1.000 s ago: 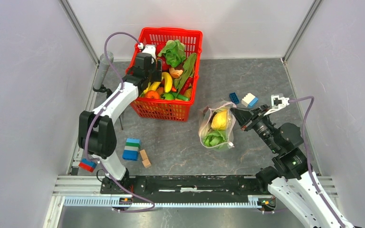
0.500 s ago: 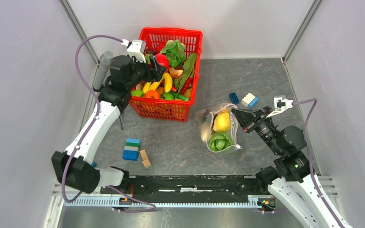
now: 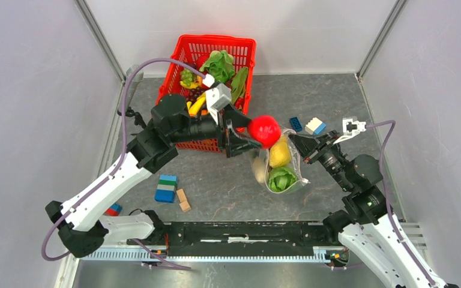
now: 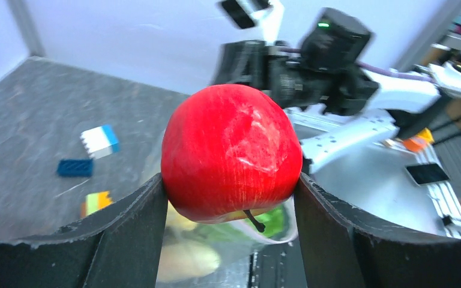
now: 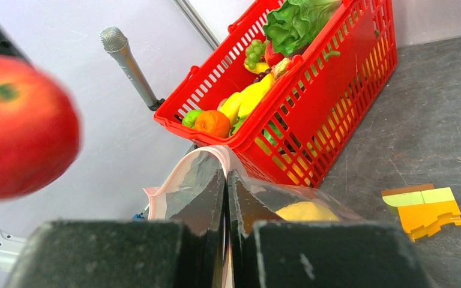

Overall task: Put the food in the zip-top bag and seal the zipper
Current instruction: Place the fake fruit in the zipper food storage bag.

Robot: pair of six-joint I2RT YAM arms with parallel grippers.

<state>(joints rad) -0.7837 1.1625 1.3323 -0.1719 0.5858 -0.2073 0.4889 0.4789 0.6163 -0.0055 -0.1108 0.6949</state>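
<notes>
grey bench [image 3: 336, 102], walled booth. zip-top bag [image 3: 261, 168] hung upright, mouth facing up, its rim pinched tight in the right tool [image 3: 297, 143]. left tool [image 4: 228, 180] clamped the red apple [image 3: 265, 130] just above that mouth, red basket [image 3: 216, 39] beyond.

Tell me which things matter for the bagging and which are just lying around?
In the job: red apple, in the left gripper; zip-top bag, pinched by the right gripper; yellow fruit and greens inside it; produce in the red basket.
Lying about: building blocks; grey microphone.
</notes>
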